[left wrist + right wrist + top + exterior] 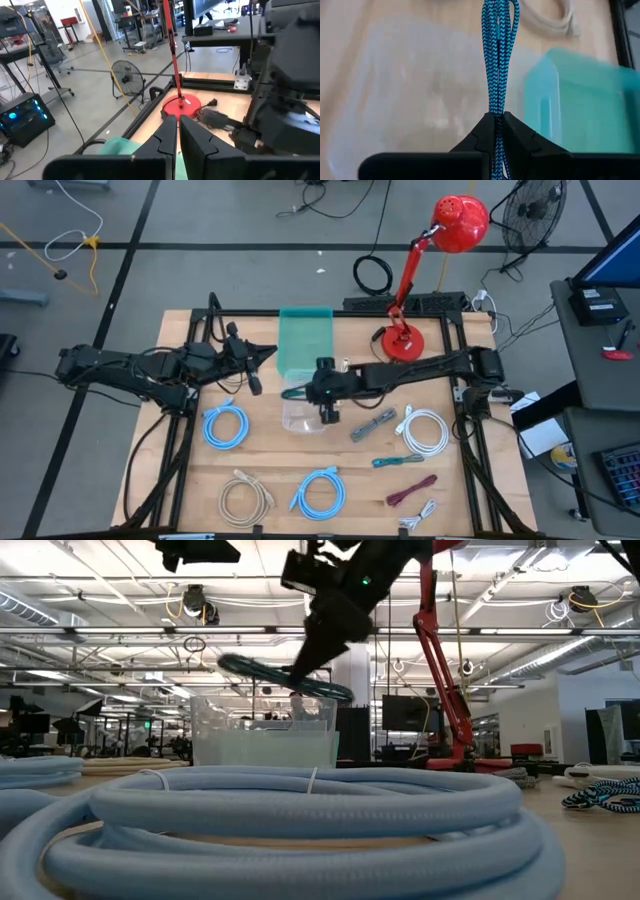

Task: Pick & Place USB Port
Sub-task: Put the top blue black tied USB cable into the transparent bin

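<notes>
**Hidden, cut off or unclear items**

Braided blue cable (pixel 496 60): both ends cut off in the right wrist view. Clear tub (pixel 265 735): base hidden behind the pale blue cable coil (pixel 290 820) in the low view. Small white item (pixel 418 515) near the table's front edge: too small to be identified.

High view: you look straight down on the whole table (pixel 270 465).
Low view: you sit at tabletop height, right behind a pale blue cable coil (pixel 300 815).
Wrist views: close, forward past each arm's fingers.
Shared: the clear container (pixel 265 735), seen from above and from the side.
</notes>
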`<state>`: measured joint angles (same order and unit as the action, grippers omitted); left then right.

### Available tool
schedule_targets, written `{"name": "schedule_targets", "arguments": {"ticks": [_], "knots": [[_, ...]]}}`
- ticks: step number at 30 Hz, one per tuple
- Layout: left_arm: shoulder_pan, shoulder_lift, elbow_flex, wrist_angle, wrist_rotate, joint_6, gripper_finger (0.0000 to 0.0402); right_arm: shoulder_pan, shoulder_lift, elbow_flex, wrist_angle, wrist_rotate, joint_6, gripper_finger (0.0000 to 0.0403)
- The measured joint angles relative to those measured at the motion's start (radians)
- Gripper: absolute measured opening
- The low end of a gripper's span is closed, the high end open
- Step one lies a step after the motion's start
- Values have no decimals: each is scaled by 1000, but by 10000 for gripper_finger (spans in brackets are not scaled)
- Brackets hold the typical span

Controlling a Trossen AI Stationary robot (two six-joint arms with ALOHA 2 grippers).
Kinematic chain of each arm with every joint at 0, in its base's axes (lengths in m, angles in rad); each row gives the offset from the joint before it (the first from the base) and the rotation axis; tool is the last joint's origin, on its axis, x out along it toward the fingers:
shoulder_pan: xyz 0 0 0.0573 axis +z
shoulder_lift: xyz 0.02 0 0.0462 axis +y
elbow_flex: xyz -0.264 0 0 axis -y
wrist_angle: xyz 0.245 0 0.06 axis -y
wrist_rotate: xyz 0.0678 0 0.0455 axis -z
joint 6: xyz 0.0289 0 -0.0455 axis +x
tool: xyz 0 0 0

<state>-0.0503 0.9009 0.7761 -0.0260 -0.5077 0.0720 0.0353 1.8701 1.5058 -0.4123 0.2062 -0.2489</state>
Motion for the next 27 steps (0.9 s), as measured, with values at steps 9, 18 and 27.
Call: {"name": "schedule_targets", "arguments": {"ticks": [9,18,27], "knots": [[-11,0,0,-23,4,-30,26,72,15,12,-5,60,-338,7],[-11,0,0,-23,4,-30,26,165,10,11,-6,155,-722,3],[-11,0,0,-23,7,-36,26,129,10,11,-38,97,-998,2]]}}
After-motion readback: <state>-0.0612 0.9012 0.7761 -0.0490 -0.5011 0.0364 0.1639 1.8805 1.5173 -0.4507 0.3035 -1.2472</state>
